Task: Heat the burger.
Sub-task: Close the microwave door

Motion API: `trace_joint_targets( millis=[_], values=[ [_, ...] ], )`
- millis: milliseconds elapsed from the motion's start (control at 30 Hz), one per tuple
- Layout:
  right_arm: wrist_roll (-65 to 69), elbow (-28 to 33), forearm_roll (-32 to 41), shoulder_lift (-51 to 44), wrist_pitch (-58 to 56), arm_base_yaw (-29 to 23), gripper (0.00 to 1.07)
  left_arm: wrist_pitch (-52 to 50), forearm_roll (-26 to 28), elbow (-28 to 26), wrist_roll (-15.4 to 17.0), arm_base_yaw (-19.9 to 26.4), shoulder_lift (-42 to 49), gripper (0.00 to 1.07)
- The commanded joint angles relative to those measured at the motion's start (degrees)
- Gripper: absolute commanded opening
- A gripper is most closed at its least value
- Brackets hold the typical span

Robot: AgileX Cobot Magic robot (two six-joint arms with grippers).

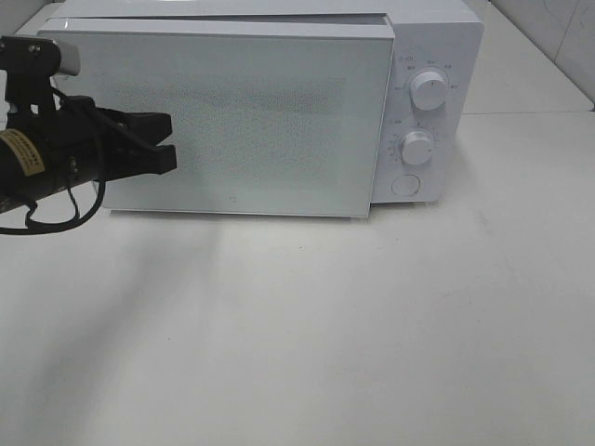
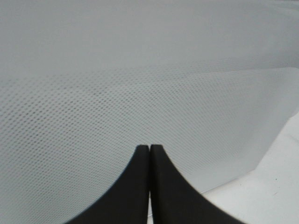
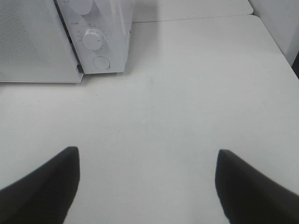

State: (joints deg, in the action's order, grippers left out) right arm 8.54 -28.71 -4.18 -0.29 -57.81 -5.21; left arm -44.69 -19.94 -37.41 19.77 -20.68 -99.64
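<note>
Microwave [image 1: 437, 56], white, dotted door [image 1: 232, 121] slightly ajar, left fingers [image 2: 126, 200] together close by.

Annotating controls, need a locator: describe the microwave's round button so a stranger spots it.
Find the white microwave at the back of the table; its control panel sits right of the wide door. Three round controls stack there, and the button is the lowest. Unlike the upper knob and lower knob above it, it is flat, without a raised grip.

Tiny print around microwave dials [image 1: 429, 90], yellow arm label [image 1: 17, 153], both unreadable
</note>
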Motion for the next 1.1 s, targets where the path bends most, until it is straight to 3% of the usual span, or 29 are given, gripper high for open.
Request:
trace_joint_targets(
  millis=[33,567,1100],
  values=[
    [-0.2,0.1,-0.1,-1.5,0.5,0.4,0.75,0.6,1.3,-1.5,0.0,-1.3,-0.3,0.00],
    [-0.2,0.1,-0.1,-1.5,0.5,0.4,0.75,6.5,7.8,-14.6,-1.1,-9.1,-8.5,0.00],
    [-0.2,0.1,-0.1,-1.5,0.5,0.4,0.75,14.0,8.2,-28.7,-1.3,-12.6,-14.9,0.00]
  ],
)
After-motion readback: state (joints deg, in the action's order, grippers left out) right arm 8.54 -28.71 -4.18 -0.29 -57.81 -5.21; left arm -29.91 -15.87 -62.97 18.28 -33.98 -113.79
